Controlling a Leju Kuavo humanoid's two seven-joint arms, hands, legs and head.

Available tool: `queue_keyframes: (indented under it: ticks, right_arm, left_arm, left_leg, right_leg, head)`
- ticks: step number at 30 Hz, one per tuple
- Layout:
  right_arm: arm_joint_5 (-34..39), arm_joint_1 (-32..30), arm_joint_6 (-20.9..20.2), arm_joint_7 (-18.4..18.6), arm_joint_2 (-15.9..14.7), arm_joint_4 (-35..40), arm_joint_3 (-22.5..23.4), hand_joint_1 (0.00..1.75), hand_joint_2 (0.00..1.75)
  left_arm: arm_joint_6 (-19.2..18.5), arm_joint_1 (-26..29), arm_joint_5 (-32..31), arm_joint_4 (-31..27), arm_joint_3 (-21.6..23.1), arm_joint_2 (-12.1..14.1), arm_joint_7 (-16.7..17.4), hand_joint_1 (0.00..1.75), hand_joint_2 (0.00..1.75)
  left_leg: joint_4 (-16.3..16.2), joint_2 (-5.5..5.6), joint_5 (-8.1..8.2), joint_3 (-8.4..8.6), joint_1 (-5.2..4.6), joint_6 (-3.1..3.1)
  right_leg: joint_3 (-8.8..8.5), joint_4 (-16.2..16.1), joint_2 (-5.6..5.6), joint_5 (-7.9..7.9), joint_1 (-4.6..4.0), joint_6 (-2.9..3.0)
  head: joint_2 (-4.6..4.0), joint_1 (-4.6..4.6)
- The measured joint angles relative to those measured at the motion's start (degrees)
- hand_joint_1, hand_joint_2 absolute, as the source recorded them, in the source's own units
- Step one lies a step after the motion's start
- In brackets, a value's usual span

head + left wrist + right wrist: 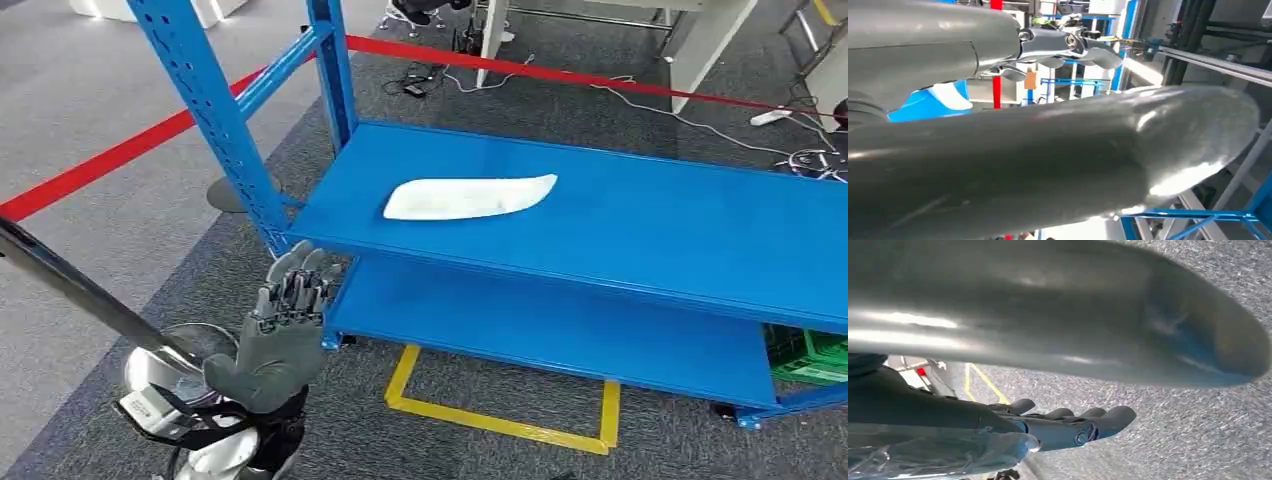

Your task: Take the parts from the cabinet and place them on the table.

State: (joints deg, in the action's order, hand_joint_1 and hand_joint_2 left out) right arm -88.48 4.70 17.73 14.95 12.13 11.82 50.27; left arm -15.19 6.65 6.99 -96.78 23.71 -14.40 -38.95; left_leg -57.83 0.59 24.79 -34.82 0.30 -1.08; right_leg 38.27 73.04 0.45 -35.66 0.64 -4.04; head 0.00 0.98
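A white, leaf-shaped part (468,197) lies flat on the upper shelf (650,215) of a blue steel cabinet (330,60), toward the shelf's left end and well apart from the robot's hands. The left hand (280,335) is raised below and left of the shelf's front corner, just beside the blue upright post (215,120), its fingers (296,280) extended upward close together and gripping nothing. The shelf's front edge stands between that hand and the part. A lower blue shelf (540,320) runs beneath, and yellow tape (500,420) marks a box on the grey carpet (100,220) in front of it. A red tape line (110,160) crosses the floor behind the frame, with white cables (700,125) trailing near it and a green crate (808,355) at the far right under the shelf. In the right wrist view, the right hand (1058,427) hangs over the carpet, dark fingers (1108,417) lightly curled and apart, holding nothing.
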Motion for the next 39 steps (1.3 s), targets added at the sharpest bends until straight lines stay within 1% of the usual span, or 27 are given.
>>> queue_keyframes:
  ticks: [1, 2, 3, 5, 6, 7, 10, 12, 13, 15, 16, 17, 19, 21, 22, 23, 25, 27, 28, 30, 31, 32, 33, 34, 36, 37, 39]
  right_arm:
    - [0.0, -0.06, 0.0, 0.0, 0.0, 0.0, 0.0, 0.0, 0.0]
    - [0.0, -0.11, 0.0, 0.0, 0.0, 0.0, 0.0, 0.0, 0.0]
    - [0.0, -0.12, 0.0, 0.0, 0.0, 0.0, 0.0, 0.0, 0.0]
    - [0.02, -0.06, 0.0, 0.0, 0.0, 0.0, 0.0, 0.0, 0.0]
    - [0.02, -0.05, 0.0, 0.02, 0.0, 0.0, 0.0, 0.0, 0.0]
    - [0.0, 0.02, 0.0, 0.02, 0.0, 0.0, 0.0, 0.0, 0.0]
    - [0.0, -0.06, 0.0, 0.13, -0.02, 0.0, 0.02, 0.0, 0.0]
    - [-0.11, -0.03, 0.02, 0.2, -0.04, 0.0, 0.04, 0.0, 0.0]
    - [-0.26, 0.06, 0.07, 0.2, -0.04, 0.0, 0.04, 0.0, 0.0]
    - [-0.35, 0.01, 0.11, 0.17, -0.02, 0.0, 0.04, 0.0, 0.0]
    - [-0.35, 0.0, 0.13, 0.17, -0.04, 0.0, 0.04, 0.0, 0.0]
    - [-0.35, -0.01, 0.13, 0.2, -0.04, 0.0, 0.04, 0.0, 0.0]
    - [-0.37, 0.0, 0.13, 0.17, -0.02, 0.0, 0.04, 0.0, 0.0]
    - [-0.39, 0.01, 0.13, 0.17, -0.02, 0.0, 0.04, 0.0, 0.0]
    - [-0.39, 0.02, 0.15, 0.17, -0.04, 0.0, 0.04, 0.0, 0.0]
    - [-0.42, 0.04, 0.15, 0.18, -0.04, 0.0, 0.04, 0.0, 0.0]
    - [-0.42, -0.03, 0.17, 0.17, -0.04, 0.0, 0.04, 0.0, 0.0]
    - [-0.42, 0.02, 0.2, 0.17, -0.04, 0.0, 0.04, 0.0, 0.0]
    - [-0.44, 0.06, 0.22, 0.17, -0.04, 0.0, 0.04, 0.0, 0.0]
    - [-0.48, 0.02, 0.24, 0.09, -0.04, 0.0, 0.04, 0.0, 0.0]
    - [-0.52, -0.04, 0.22, 0.09, -0.04, 0.0, 0.04, 0.0, 0.0]
    - [-0.52, -0.07, 0.2, 0.04, -0.04, 0.0, 0.04, 0.0, 0.0]
    - [-0.55, -0.1, 0.17, 0.04, -0.04, 0.0, 0.04, 0.0, 0.0]
    - [-0.57, -0.07, 0.15, 0.04, -0.04, 0.0, 0.04, 0.0, 0.0]
    - [-0.57, 0.02, 0.09, 0.04, -0.07, 0.0, 0.04, 0.0, 0.0]
    - [-0.55, 0.08, 0.07, 0.04, -0.04, 0.0, 0.04, 0.0, 0.0]
    - [-0.53, 0.16, -0.02, 0.04, -0.04, 0.0, 0.02, 0.0, 0.0]
  left_arm:
    - [-0.09, 0.01, 0.15, 0.0, -0.02, 0.0, 0.0, 0.0, 0.0]
    - [-0.26, 0.01, 0.44, 0.0, -0.04, 0.0, 0.0, 0.0, 0.0]
    - [-0.48, 0.01, 0.76, 0.0, -0.04, 0.0, 0.0, 0.0, 0.0]
    - [-0.79, 0.0, 1.22, 0.0, -0.04, -0.02, 0.0, 0.0, 0.0]
    - [-0.83, 0.01, 1.31, 0.0, -0.04, -0.02, 0.0, 0.0, 0.0]
    - [-0.9, 0.0, 1.49, 0.0, -0.04, 0.0, 0.0, 0.0, 0.0]
    - [-0.85, 0.01, 1.68, 0.0, -0.11, 0.0, 0.0, 0.0, 0.0]
    - [-0.52, 0.03, 1.2, -0.2, -0.26, 0.0, 0.0, 0.0, 0.0]
    - [-0.52, 0.03, 1.22, -0.22, -0.31, 0.0, 0.0, 0.0, 0.0]
    - [-0.55, 0.05, 1.25, -0.22, -0.37, 0.0, 0.0, 0.0, 0.0]
    - [-0.55, 0.06, 1.27, -0.22, -0.42, 0.0, 0.0, 0.0, 0.0]
    - [-0.55, 0.07, 1.31, -0.22, -0.46, 0.0, 0.0, 0.0, 0.0]
    - [-0.55, 0.06, 1.33, -0.22, -0.46, -0.02, 0.0, 0.0, 0.0]
    - [-0.59, 0.05, 1.35, -0.22, -0.42, 0.0, 0.0, 0.0, 0.0]
    - [-0.59, 0.05, 1.36, -0.22, -0.42, -0.02, 0.0, 0.0, 0.0]
    - [-0.59, 0.05, 1.36, -0.22, -0.39, -0.04, 0.0, 0.0, 0.0]
    - [-0.59, 0.07, 1.4, -0.22, -0.44, -0.04, 0.0, 0.0, 0.0]
    - [-0.63, 0.06, 1.4, -0.24, -0.39, -0.13, 0.0, 0.0, 0.0]
    - [-0.72, 0.06, 1.46, -0.24, -0.37, -0.15, 0.0, 0.0, 0.0]
    - [-1.02, 0.06, 1.7, -0.24, -0.39, -0.13, 0.0, 0.0, 0.0]
    - [-1.25, 0.06, 1.64, -0.24, -0.37, -0.11, 0.0, 0.0, 0.0]
    - [-1.66, 0.05, 1.62, -0.24, -0.31, -0.07, 0.0, 0.0, 0.0]
    - [-2.1, 0.04, 1.64, -0.24, -0.24, -0.04, 0.0, 0.0, 0.0]
    - [-2.32, 0.04, 1.64, -0.24, -0.24, -0.04, 0.0, 0.0, 0.0]
    - [-2.36, 0.03, 1.2, -0.24, -0.24, -0.04, 0.0, 0.0, 0.0]
    - [-2.34, 0.02, 1.18, -0.24, -0.2, -0.04, 0.0, 0.0, 0.0]
    - [-2.1, 0.02, 1.18, -0.24, -0.24, -0.02, 0.0, 0.0, 0.0]
  left_leg:
    - [-0.01, 0.02, 0.08, 0.07, -0.06, -0.09]
    - [-0.01, 0.09, 0.18, 0.24, -0.11, -0.16]
    - [-0.01, 0.16, 0.38, 0.55, -0.13, -0.09]
    - [-0.02, 0.22, 0.88, 1.48, -0.13, 0.21]
    - [-0.01, 0.22, 1.13, 1.72, -0.13, 0.52]
    - [-0.37, 0.27, 1.35, 1.63, -0.58, 0.89]
    - [0.24, 0.27, 0.96, 1.73, -0.29, 1.69]
    - [-0.46, 0.12, 1.86, 1.45, -0.28, 2.49]
    - [-3.15, 0.09, 3.69, 0.14, -0.29, 2.82]
    - [-12.44, 0.08, 8.06, -4.44, -0.16, 3.22]
    - [-16.41, 0.08, 9.22, -6.55, -0.16, 3.31]
    - [-17.52, 0.07, 8.8, -7.36, -0.14, 3.33]
    - [-12.69, 0.06, 4.56, -5.2, -0.11, 3.15]
    - [-3.0, -0.06, -0.01, -0.24, -0.09, 2.95]
    - [-0.27, -0.2, 0.39, 1.08, -0.15, 2.9]
    - [-0.03, 0.04, 0.64, 1.05, -0.08, 2.21]
    - [0.04, 0.13, 0.7, 0.93, -0.36, 1.54]
    - [0.44, 0.09, 0.36, 1.23, 0.08, 0.82]
    - [0.44, 0.06, 0.49, 1.36, 0.1, 0.46]
    - [0.44, 0.01, 0.55, 1.37, 0.05, 0.27]
    - [0.43, 0.01, 0.59, 1.37, 0.02, 0.21]
    - [0.43, 0.02, 0.62, 1.41, -0.01, 0.16]
    - [0.42, 0.06, 0.66, 1.54, -0.01, 0.17]
    - [0.41, 0.09, 0.74, 1.69, 0.0, 0.18]
    - [0.4, 0.1, 1.03, 2.16, 0.08, 0.57]
    - [0.37, 0.12, 1.17, 2.22, -0.1, 0.88]
    - [0.31, 0.19, 1.06, 2.03, -0.39, 1.49]
  right_leg:
    - [1.87, 3.05, 0.0, -0.56, -0.01, 0.01]
    - [2.56, 3.46, 0.0, 0.27, -0.01, 0.07]
    - [1.87, 1.05, 0.0, 2.62, -0.02, 0.19]
    - [-2.54, -9.05, -0.02, 8.7, -0.01, 0.57]
    - [-4.18, -13.05, -0.04, 10.11, 0.01, 0.7]
    - [-4.96, -13.87, 0.11, 9.57, -0.16, 0.94]
    - [-4.53, -13.66, 0.19, 9.72, -0.43, 1.87]
    - [-4.81, -14.28, 0.15, 10.12, 0.02, 2.6]
    - [-4.81, -14.28, 0.12, 10.07, 0.08, 2.95]
    - [-4.79, -14.28, -0.01, 9.95, 0.08, 3.14]
    - [-4.79, -14.28, -0.06, 9.92, 0.08, 3.18]
    - [-4.83, -14.28, -0.05, 9.89, 0.09, 3.19]
    - [-5.06, -14.27, 0.05, 9.81, 0.12, 3.12]
    - [-5.45, -14.27, 0.19, 9.57, 0.18, 2.73]
    - [-5.33, -13.93, 0.24, 9.28, -0.33, 2.31]
    - [-5.18, -14.05, 0.3, 9.33, -0.32, 2.03]
    - [-5.39, -14.53, 0.19, 9.51, -0.14, 1.41]
    - [-5.19, -13.99, 0.13, 8.95, -0.04, 0.75]
    - [-4.25, -11.78, 0.01, 7.38, -0.1, 0.53]
    - [-0.05, -2.97, 0.01, 3.14, -0.04, 0.32]
    - [2.13, 1.36, 0.01, 1.63, -0.08, 0.24]
    - [3.43, 3.59, 0.0, 1.39, -0.07, 0.22]
    - [3.26, 2.83, 0.0, 2.65, -0.07, 0.26]
    - [1.97, -0.22, 0.0, 4.87, -0.06, 0.35]
    - [-3.04, -10.66, -0.04, 10.11, 0.04, 0.48]
    - [-4.53, -13.63, 0.01, 9.86, 0.03, 0.43]
    - [-4.62, -13.96, 0.3, 10.07, -0.09, 1.33]
  head:
    - [0.0, 0.04]
    - [0.0, 0.04]
    - [0.0, 0.02]
    - [0.0, 0.02]
    - [0.0, 0.0]
    - [0.0, 0.04]
    - [0.0, 0.15]
    - [0.0, 0.24]
    - [0.0, 0.57]
    - [0.0, 0.57]
    - [0.0, 0.61]
    - [0.0, 0.57]
    - [0.0, 0.59]
    - [0.0, 0.61]
    - [0.0, 0.74]
    - [0.0, 0.59]
    - [0.0, 0.44]
    - [0.0, 0.44]
    - [0.0, 0.07]
    - [0.0, -0.15]
    - [0.0, -0.26]
    - [0.0, -0.24]
    - [0.0, -0.24]
    - [0.0, -0.28]
    - [0.0, -0.26]
    - [0.0, -0.28]
    - [0.0, -0.11]
